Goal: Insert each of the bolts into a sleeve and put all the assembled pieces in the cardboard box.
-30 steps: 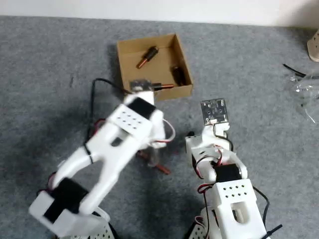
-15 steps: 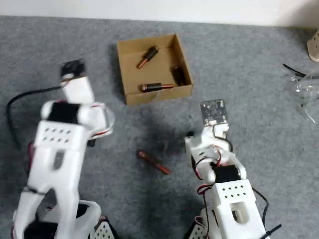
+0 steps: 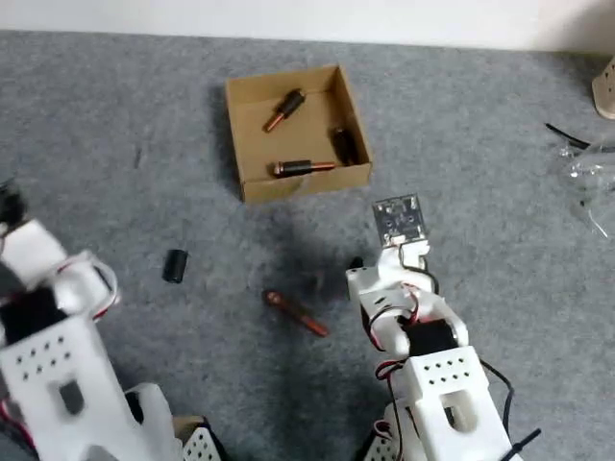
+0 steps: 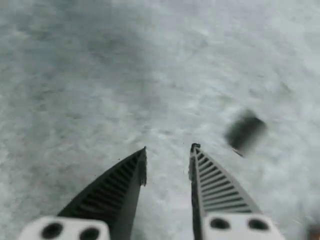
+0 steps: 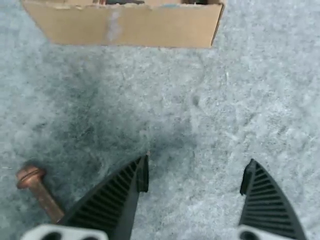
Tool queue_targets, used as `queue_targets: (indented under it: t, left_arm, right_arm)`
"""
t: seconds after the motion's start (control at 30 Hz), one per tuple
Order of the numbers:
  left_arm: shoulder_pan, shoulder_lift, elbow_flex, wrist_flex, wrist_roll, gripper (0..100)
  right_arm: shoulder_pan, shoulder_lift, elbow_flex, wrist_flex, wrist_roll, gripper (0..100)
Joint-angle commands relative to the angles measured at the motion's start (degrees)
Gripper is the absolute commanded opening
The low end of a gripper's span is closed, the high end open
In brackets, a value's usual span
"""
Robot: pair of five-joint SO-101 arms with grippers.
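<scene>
Left arm (image 3: 58, 365) has swung off the cardboard box (image 3: 307, 182) to the near-left corner. I now see a black sleeve (image 3: 174, 266) on the carpet (image 3: 480, 125), left of the loose bolt (image 3: 296, 313). Left gripper (image 4: 168, 155): fingers slightly apart, empty, sleeve close by. Right gripper (image 5: 197, 172): fingers wide apart, empty, between bolt and box. Three assembled pieces (image 3: 305, 168) lie inside the box.
</scene>
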Motion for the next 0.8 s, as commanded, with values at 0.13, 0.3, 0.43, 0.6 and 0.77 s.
queue_targets:
  t: [0.13,0.3,0.43,0.6,0.77]
  left_arm:
    - [-10.24,-16.84,15.08,-4.66,-2.2,14]
    - [-15.6,-29.49,23.87,-4.57,-1.93,14]
    - [-21.05,-39.69,28.26,-4.4,-1.93,14]
    - [-23.87,-48.22,28.7,4.31,-1.93,14]
    - [-23.96,-47.96,27.82,6.24,-1.93,14]
  right_arm:
    - [-2.95,-1.19,-0.22,-1.36,-0.62,28.1]
    - [-8.66,-1.36,1.45,-1.36,-0.62,28.1]
    - [-13.67,-1.36,1.27,1.36,-0.7,28.1]
    - [-23.96,-0.92,-4.7,4.26,-4.84,28.1]
    - [-32.04,-0.84,-11.82,5.93,-5.1,28.1]
